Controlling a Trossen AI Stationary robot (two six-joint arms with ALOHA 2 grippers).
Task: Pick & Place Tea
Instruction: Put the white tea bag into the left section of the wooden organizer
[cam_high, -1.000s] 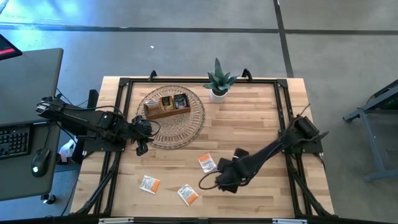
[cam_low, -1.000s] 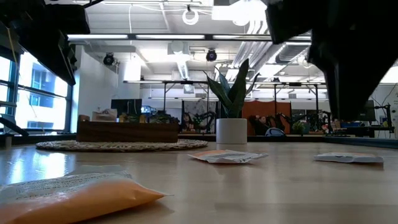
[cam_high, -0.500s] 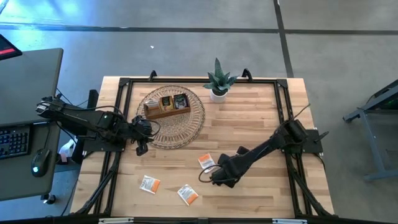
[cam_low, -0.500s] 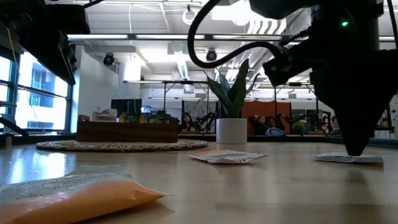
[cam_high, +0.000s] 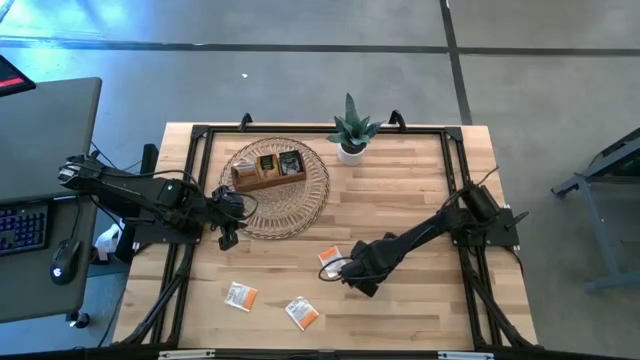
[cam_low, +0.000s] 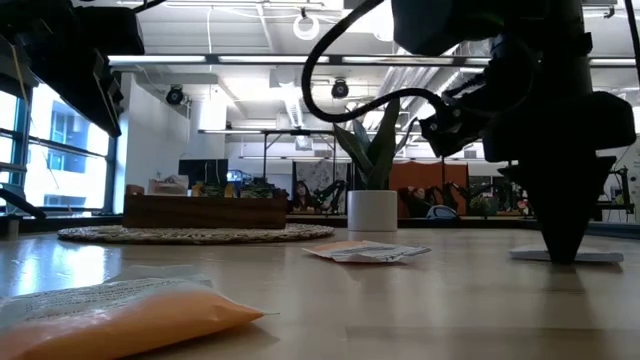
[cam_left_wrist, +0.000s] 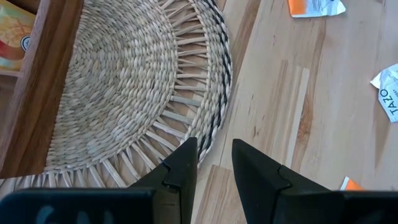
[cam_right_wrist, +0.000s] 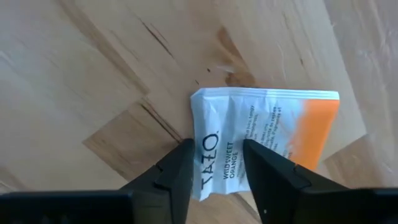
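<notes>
Three orange-and-white tea sachets lie loose on the wooden table, all on the side of the round woven mat away from the potted plant. The first sachet lies nearest the mat; the second sachet and the third sachet lie farther out toward the table's edge, well apart from the mat.

On the mat stands one brown wooden divided tray; it holds more tea — orange-toned packets in one compartment, darker ones in the next; their number cannot be told from above.

The right gripper is down at the first sachet; its fingers stand apart, one on each side of the white end printed TAZO, with the packet flat on the wood between them and not lifted; whether the tips touch the paper cannot be told. In the low view the same gripper's dark tip meets the table at that sachet.

The left gripper hangs just over the mat's rim on the side away from the plant; its fingers are parted by a narrow gap — nothing between them.
</notes>
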